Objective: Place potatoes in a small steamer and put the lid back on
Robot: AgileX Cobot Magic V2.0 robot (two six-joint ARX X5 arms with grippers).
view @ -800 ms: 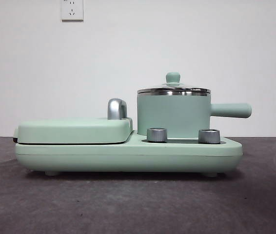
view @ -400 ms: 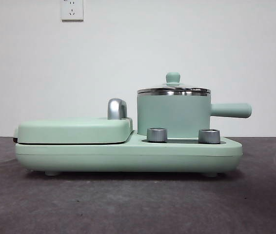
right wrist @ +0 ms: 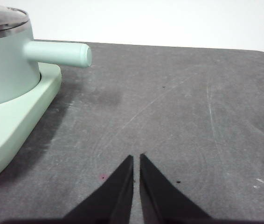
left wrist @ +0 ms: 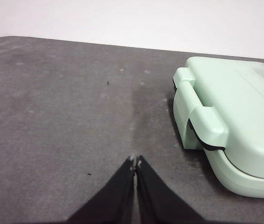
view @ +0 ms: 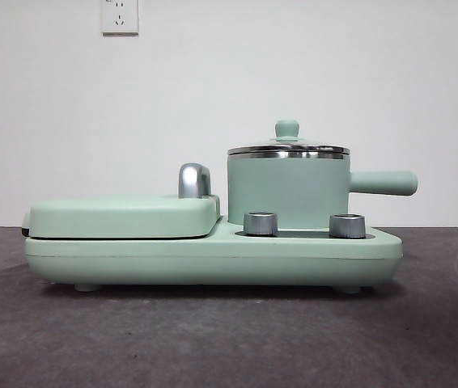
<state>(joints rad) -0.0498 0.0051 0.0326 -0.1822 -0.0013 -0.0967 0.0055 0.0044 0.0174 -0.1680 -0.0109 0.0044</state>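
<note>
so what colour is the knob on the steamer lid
Mint green knob, clearest in the front view.

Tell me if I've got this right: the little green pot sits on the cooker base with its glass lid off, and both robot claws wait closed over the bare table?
Not quite. The lid is on, not off: the front view shows it seated on the small steamer rim. The rest holds: the pot sits on the cooker base, and the left gripper and right gripper wait closed over the table.
</note>
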